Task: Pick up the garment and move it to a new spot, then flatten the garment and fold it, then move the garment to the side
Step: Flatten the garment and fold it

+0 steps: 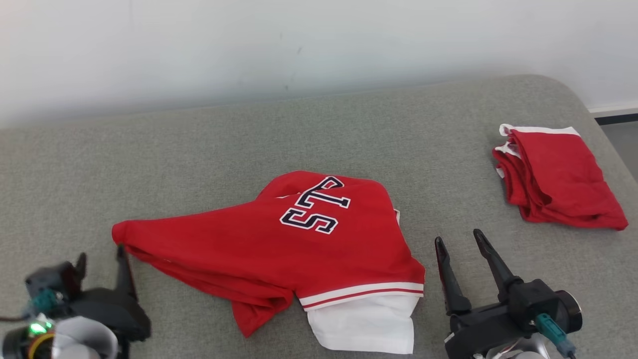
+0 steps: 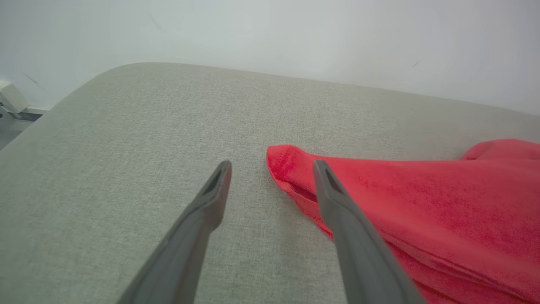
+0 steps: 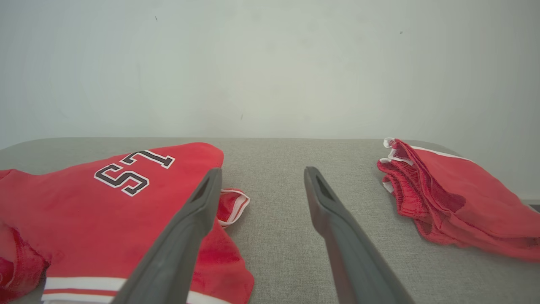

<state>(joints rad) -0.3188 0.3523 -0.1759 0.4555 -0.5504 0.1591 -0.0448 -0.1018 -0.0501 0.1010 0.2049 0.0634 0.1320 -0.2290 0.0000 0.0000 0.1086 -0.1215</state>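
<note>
The garment (image 1: 299, 249) is a red jersey with dark, white-edged letters and a white striped hem. It lies rumpled in the middle of the grey cushioned surface (image 1: 199, 149). My left gripper (image 1: 99, 257) stands open at the garment's left corner; in the left wrist view the left gripper (image 2: 272, 166) straddles that red corner (image 2: 287, 169) with nothing clamped. My right gripper (image 1: 458, 238) is open just right of the hem, above bare fabric. The right wrist view has the right gripper (image 3: 262, 172) between the jersey (image 3: 84, 211) and another red piece.
A second red garment (image 1: 558, 179), folded with white trim, lies at the far right near the surface's rounded edge; it also shows at the right of the right wrist view (image 3: 455, 202). A pale wall (image 1: 319, 45) stands behind. Floor (image 1: 620, 139) shows beyond the right edge.
</note>
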